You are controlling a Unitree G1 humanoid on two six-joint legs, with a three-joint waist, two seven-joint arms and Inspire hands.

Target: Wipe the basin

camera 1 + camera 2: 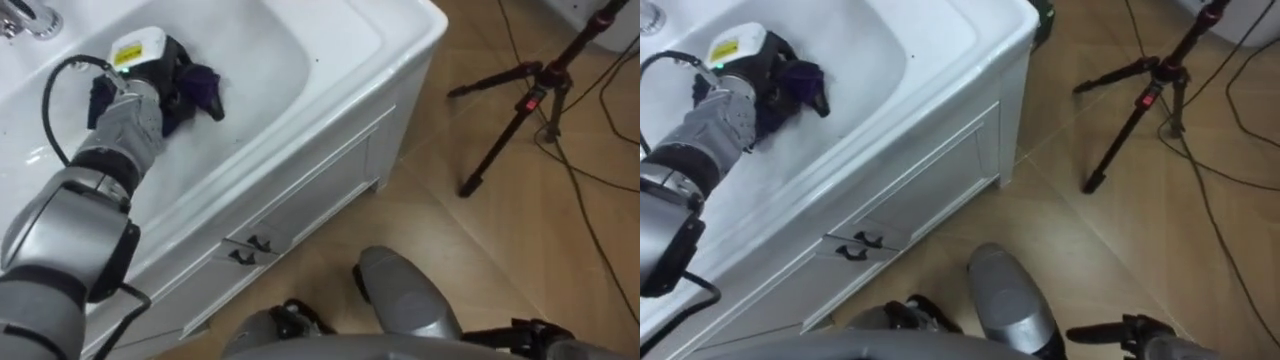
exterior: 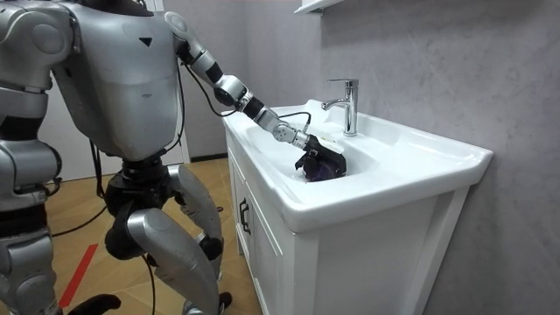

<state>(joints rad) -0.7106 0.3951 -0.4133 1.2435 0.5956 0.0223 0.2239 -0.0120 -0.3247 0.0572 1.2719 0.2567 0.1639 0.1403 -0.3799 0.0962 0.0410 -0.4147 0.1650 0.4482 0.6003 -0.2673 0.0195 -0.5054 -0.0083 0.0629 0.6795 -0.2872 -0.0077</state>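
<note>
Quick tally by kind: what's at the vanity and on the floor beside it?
Basin: 1
Faucet: 1
Dark purple cloth: 1
Cabinet handles: 2
Tripod: 1
Total: 6

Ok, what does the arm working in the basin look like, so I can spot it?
The left arm is rounded silver-grey shells with black joints, then a grey textured wrist. The left hand is black, with a white tag bearing a yellow label on its back. A black cable loops beside the wrist.
</note>
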